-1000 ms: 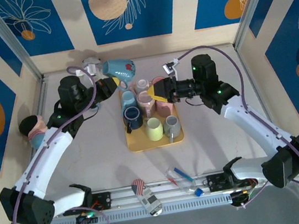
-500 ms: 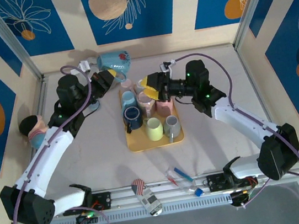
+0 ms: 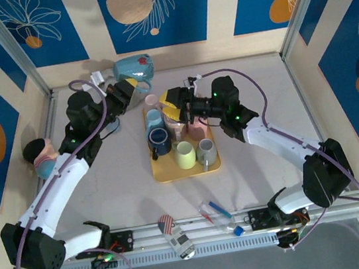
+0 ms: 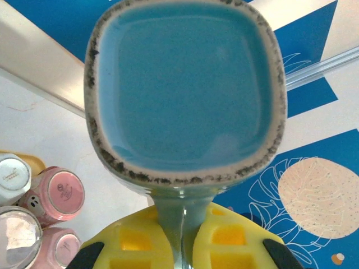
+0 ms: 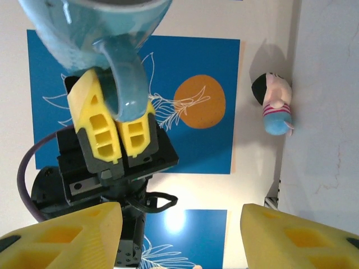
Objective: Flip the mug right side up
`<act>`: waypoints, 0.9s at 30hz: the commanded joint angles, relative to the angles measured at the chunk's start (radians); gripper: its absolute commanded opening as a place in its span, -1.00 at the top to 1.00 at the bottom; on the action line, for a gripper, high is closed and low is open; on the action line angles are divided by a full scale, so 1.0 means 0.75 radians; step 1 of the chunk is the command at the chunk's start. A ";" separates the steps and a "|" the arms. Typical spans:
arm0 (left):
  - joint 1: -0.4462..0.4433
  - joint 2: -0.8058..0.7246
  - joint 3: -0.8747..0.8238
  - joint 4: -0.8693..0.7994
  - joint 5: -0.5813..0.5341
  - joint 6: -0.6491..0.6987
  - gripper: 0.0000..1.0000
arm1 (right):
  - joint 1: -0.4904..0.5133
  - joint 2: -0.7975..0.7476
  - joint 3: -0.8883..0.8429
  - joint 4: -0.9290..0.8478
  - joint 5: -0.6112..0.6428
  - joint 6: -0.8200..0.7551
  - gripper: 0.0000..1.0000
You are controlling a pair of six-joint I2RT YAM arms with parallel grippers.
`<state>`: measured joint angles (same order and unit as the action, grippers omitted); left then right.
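1. At the near edge runs the rail (image 3: 199, 228) with both arm bases. A few small items (image 3: 214, 211) lie just beyond it, too small to name.
2. Mid-table sits a yellow tray (image 3: 188, 170). Cups (image 3: 184, 155) of several colours stand on it, packed close together.
3. A doll (image 3: 41, 157) lies at the table's left side, against the wall. The right wrist view shows it too (image 5: 275, 106).
4. The right gripper (image 3: 174, 103) hangs over the tray's far end. Its jaws stand about half open, with nothing between them. In its own view (image 5: 182, 235) the two yellow fingers (image 5: 61, 235) sit well apart, and the mug and the other gripper show beyond the gap.
5. The left gripper (image 3: 130, 90) is past the tray's far left corner, its jaws clamped tight on the mug's handle. From its wrist (image 4: 179, 241) the handle runs down between the two yellow pads. The right wrist view (image 5: 115, 131) shows the same pinch on the handle loop.
6. The mug (image 3: 135, 68) is farthest out, held in the air near the back wall, clear of the table and apart from the tray. It is light blue with a red mark on its side, and it lies tipped on its side, not upright. The left wrist view looks onto a squarish blue face with a speckled rim (image 4: 185, 89). The right wrist view catches its body and handle from below (image 5: 95, 22).
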<state>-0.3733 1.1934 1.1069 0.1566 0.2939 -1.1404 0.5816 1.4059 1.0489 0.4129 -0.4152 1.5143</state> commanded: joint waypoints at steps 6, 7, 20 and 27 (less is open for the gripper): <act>0.007 -0.021 0.003 0.193 -0.001 -0.063 1.00 | 0.009 0.079 0.058 0.238 0.051 0.054 -0.08; 0.007 -0.019 -0.001 0.194 -0.001 -0.069 1.00 | 0.008 0.087 0.059 0.268 0.051 0.052 -0.07; 0.007 0.012 -0.009 0.209 0.041 -0.128 1.00 | -0.003 0.233 0.215 0.369 0.022 0.064 -0.08; 0.006 0.009 -0.009 0.206 0.035 -0.128 1.00 | 0.008 0.294 0.266 0.370 0.024 0.109 0.03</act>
<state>-0.3683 1.2167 1.0878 0.2016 0.2974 -1.2324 0.5816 1.6112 1.2110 0.6655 -0.4038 1.5757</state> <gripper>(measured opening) 0.097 0.488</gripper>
